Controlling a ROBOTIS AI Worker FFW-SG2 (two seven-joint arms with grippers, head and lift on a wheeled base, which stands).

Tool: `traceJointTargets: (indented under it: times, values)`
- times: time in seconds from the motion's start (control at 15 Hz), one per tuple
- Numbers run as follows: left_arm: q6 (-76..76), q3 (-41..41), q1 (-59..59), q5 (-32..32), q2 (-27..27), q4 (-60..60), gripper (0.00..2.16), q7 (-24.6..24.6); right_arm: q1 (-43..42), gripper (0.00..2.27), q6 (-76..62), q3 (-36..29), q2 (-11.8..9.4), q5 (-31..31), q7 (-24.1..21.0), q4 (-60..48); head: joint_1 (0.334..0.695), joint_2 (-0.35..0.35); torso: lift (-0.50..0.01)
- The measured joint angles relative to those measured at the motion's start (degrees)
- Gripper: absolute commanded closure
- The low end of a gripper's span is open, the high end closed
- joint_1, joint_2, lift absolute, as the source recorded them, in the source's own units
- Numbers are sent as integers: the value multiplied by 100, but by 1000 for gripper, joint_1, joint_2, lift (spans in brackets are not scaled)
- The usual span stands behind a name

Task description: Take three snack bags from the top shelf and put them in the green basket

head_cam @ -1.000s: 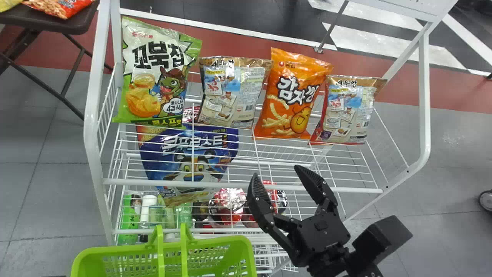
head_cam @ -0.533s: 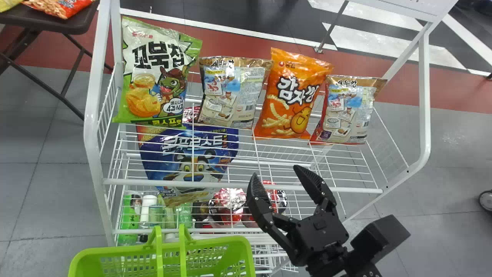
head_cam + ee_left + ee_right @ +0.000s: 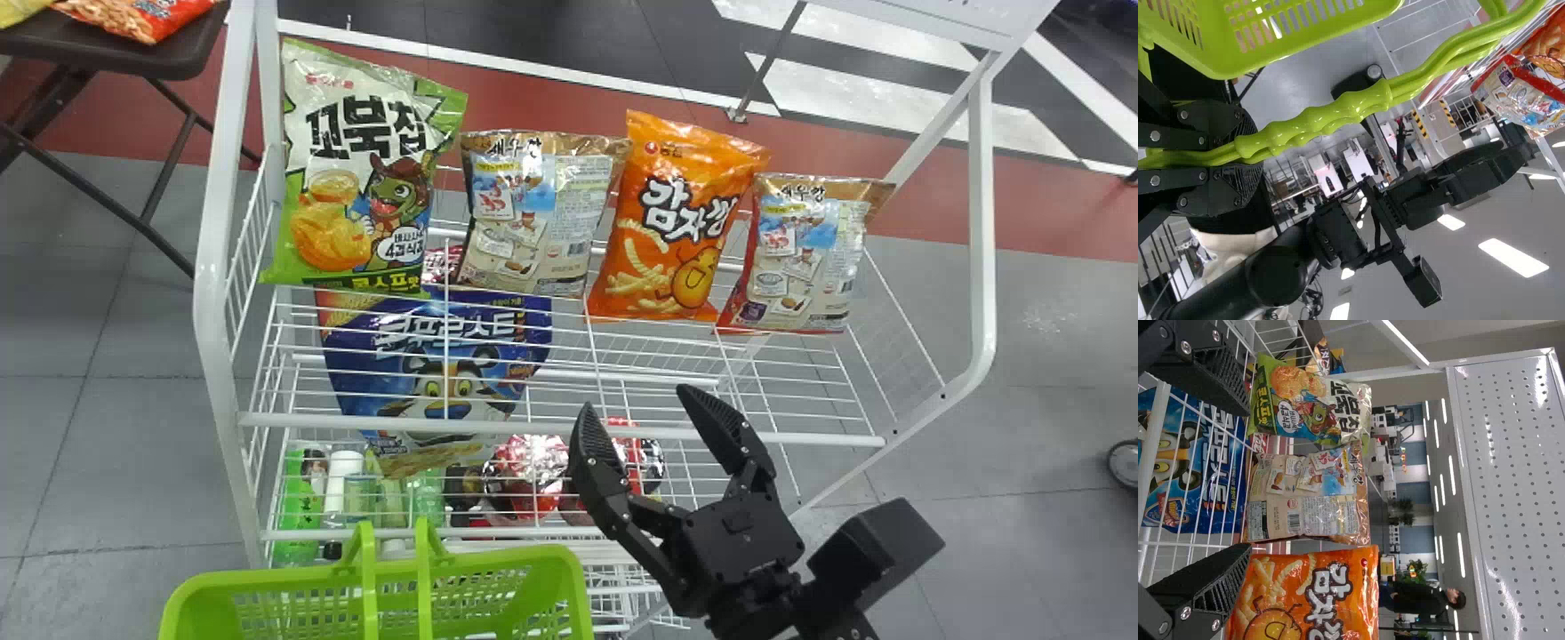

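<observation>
My right gripper (image 3: 636, 413) stands open at the front edge of the top shelf (image 3: 773, 382), below the orange snack bag (image 3: 676, 222). Left of that bag are a brown-topped bag (image 3: 538, 213) and a green bag (image 3: 356, 178); another brown-topped bag (image 3: 796, 258) stands to its right. In the right wrist view the right gripper's fingers (image 3: 1211, 377) are spread, the gripper (image 3: 1238, 480) facing the brown-topped bag (image 3: 1305, 497). The left gripper (image 3: 1238, 153) is shut on the handle of the green basket (image 3: 1305, 40), which hangs before the rack (image 3: 569, 578).
Lower in the rack are a blue cereal bag (image 3: 436, 356), bottles (image 3: 342, 471) and red packages (image 3: 529, 471). White posts (image 3: 213, 267) frame the rack's sides. A dark table (image 3: 133, 44) with more bags stands at the far left.
My right gripper has shifted very slightly to the left, still spread. The basket moved slightly left at first, then held about still. The bags have stayed in place.
</observation>
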Motion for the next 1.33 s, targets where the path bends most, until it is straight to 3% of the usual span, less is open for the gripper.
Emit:
traceJointTargets:
  times: [0.47, 0.73, 1.07, 1.2, 1.33]
  values:
    - [-85, 16, 104, -33, 8, -65, 1872, 3, -178, 113, -440, 68, 10, 0, -26, 190, 695, -350, -35]
    - [-86, 5, 151, -128, 15, -152, 1868, 44, -926, 113, -1089, 317, 69, -58, -40, 747, 695, -350, -35]
    - [168, -33, -56, -180, 33, -68, 1811, 0, -2319, 113, 514, 806, 81, 42, -361, 1070, 695, -350, -35]
    - [192, 28, -100, -164, 36, -41, 1811, -38, -2805, 113, 1036, 1054, 81, 98, -495, 1297, 695, -315, -35]
    - [194, 121, -164, -105, 42, 37, 1814, -95, -3203, 113, 1377, 1333, 81, 105, -512, 1595, 695, -229, -35]
